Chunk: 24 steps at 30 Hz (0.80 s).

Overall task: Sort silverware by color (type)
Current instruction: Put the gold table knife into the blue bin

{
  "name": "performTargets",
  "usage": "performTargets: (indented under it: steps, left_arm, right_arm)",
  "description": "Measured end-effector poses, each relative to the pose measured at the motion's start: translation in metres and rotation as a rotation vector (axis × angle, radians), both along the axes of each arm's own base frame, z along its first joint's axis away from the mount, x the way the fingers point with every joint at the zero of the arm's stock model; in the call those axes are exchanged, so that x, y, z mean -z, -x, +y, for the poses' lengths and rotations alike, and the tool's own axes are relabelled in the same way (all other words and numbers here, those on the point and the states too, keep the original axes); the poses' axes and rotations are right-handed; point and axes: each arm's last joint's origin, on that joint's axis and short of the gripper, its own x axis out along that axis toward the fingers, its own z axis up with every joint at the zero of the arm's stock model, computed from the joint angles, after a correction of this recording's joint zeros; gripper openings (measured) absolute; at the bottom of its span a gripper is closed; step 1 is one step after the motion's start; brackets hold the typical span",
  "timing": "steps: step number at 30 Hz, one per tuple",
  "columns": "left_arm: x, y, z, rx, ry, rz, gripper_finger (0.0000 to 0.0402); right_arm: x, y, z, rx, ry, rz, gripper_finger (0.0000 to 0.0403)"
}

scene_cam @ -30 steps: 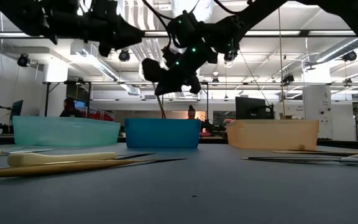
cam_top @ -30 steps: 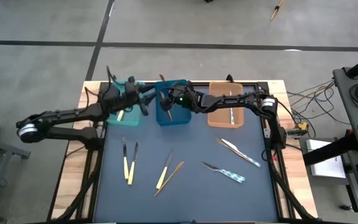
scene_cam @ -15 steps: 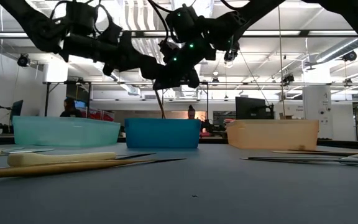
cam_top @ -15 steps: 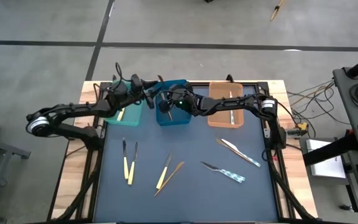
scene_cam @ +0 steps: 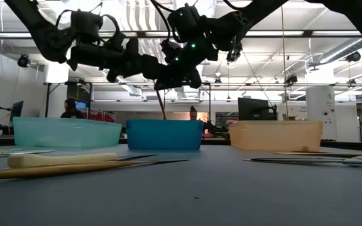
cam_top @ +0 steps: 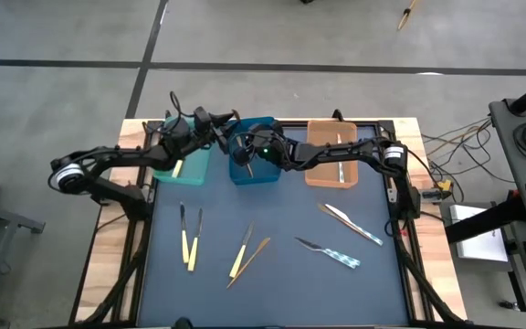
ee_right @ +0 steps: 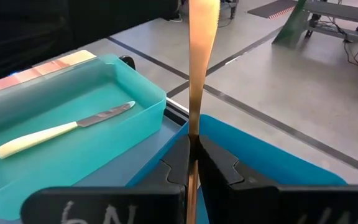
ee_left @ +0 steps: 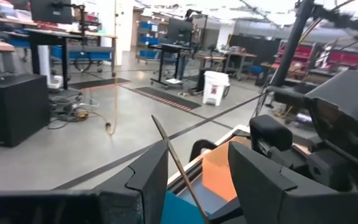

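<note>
My right gripper (cam_top: 244, 155) hovers over the blue tray (cam_top: 268, 174), shut on a tan-brown wooden piece of silverware (ee_right: 199, 56). In the low view that piece (scene_cam: 163, 105) points down behind the blue tray's wall (scene_cam: 164, 134). My left gripper (cam_top: 224, 137) is open just left of the right one. In the left wrist view its fingers (ee_left: 149, 174) stand on either side of the wooden piece (ee_left: 178, 167), with a gap showing. A cream-handled knife (ee_right: 55, 129) lies flat in the teal tray (ee_right: 17, 102). My right gripper pinches the wooden piece between its two fingers (ee_right: 180, 158), partway along its length (ee_right: 193, 138). A long stretch reaches out past the fingertips. The piece is lifted and slants steeply down into the blue tray. The tray wall hides its lower end.
The orange tray (cam_top: 318, 174) holds a silver piece (cam_top: 341, 169). On the dark mat lie cream-handled pieces (cam_top: 188, 239), another cream one (cam_top: 241, 251) beside a brown wooden one (cam_top: 254, 254), silver ones (cam_top: 350, 222) and a pale-blue-handled one (cam_top: 334, 253). The mat's near half has free room.
My left gripper has swung from above the teal tray toward the table's right, closing on the right gripper and the wooden piece over the blue tray. The right gripper and the piece have stayed put.
</note>
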Motion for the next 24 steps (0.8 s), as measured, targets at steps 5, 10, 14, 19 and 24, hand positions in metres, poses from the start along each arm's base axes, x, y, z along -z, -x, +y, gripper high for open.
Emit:
performTargets:
  steps: [5,10,14,19,24]
  left_arm:
    - [0.003,-0.001,0.004,0.022,-0.004,-0.022,0.0150]
    - [0.005,-0.002,0.005,0.088,-0.024,-0.003,0.0150]
    - [0.008,-0.002,0.005,0.094,-0.014,0.030,0.0150]
    - [0.011,0.001,0.006,0.081,0.026,0.083,0.0150]
    - [0.009,0.002,0.007,0.073,0.009,0.066,0.0144]
  right_arm:
    - [0.000,0.000,0.000,0.004,0.001,0.000,0.0012]
    - [0.000,0.000,0.000,-0.024,0.060,0.058,0.0012]
    - [-0.001,-0.001,0.001,-0.058,0.097,0.093,0.0012]
    - [0.000,-0.001,0.002,-0.072,0.132,0.136,0.0012]
    - [0.000,-0.001,0.005,-0.088,0.157,0.159,0.0012]
